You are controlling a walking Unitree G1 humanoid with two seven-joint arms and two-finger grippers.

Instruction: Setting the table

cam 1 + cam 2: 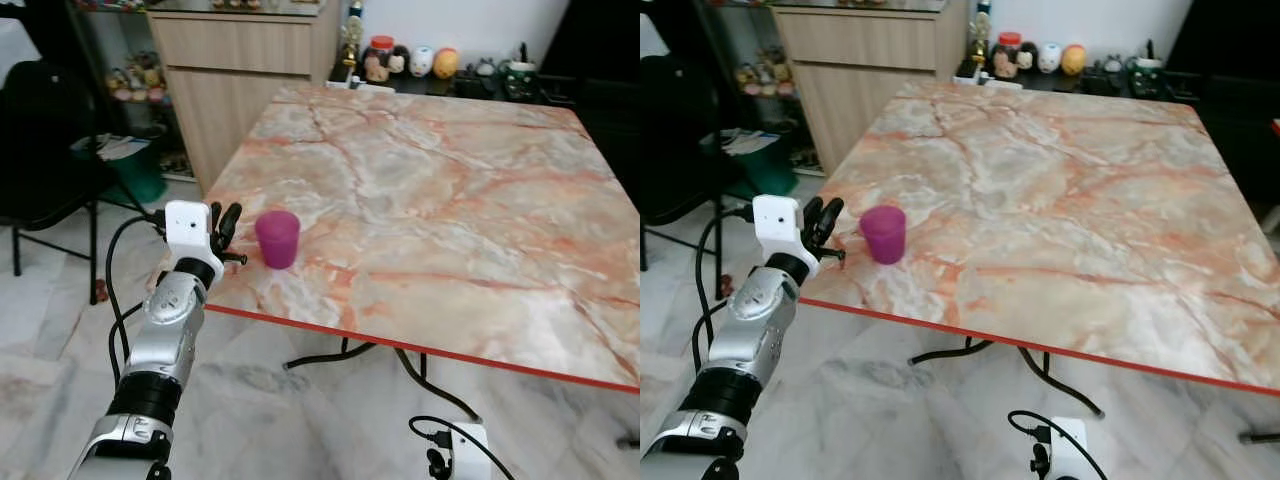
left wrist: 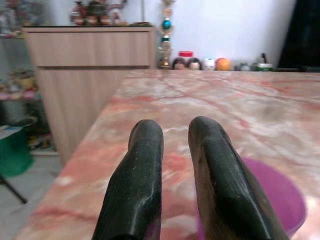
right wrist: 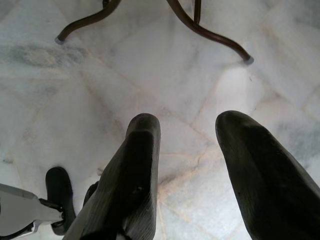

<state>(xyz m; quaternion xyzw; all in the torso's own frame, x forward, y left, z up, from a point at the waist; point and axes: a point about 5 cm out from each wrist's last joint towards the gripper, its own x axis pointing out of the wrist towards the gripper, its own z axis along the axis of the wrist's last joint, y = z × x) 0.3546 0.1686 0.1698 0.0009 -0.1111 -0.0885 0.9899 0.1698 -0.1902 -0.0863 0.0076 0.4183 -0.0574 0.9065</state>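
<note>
Since the marble worktop (image 1: 430,190) is broad and bare, the purple cup (image 1: 277,238) standing upright near its front left corner has room to go further in. The wooden cabinet (image 1: 235,75) and black chair (image 1: 45,150) stand off to the left, clear of any reach. The left claw (image 1: 226,232) sits just beside the cup, fingers slightly parted and holding nothing; it should straddle the rim squarely. The right claw (image 3: 187,165) hangs released over the floor.
</note>
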